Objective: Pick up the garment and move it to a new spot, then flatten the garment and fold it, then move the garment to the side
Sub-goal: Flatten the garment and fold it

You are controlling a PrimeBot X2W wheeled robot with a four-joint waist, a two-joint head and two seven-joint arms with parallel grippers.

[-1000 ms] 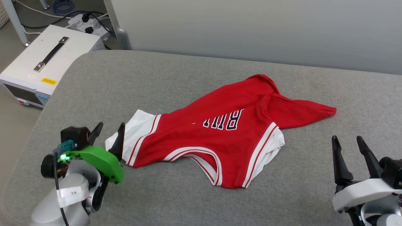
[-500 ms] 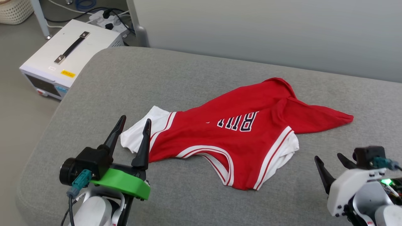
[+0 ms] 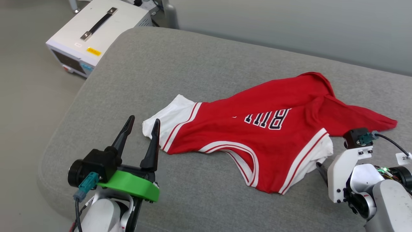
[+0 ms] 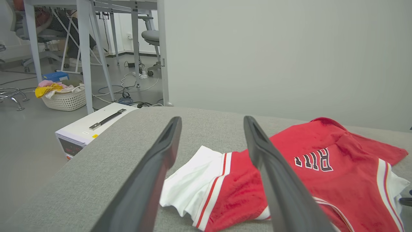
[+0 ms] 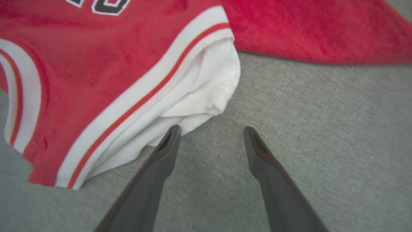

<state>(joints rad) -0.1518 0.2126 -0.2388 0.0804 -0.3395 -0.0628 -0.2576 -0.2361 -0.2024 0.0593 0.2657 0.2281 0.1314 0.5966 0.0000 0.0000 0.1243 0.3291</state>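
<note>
Grey padded worktop: shirt lies rumpled on it, lettering up. L hand wide open, empty, just beside shirt's white sleeve. R hand wide open, empty, tips at shirt's other sleeve edge.

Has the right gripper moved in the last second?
Yes. Judged against the shirt, the right gripper has come in toward its white sleeve, fingers now tipped down at the cushion.
</note>
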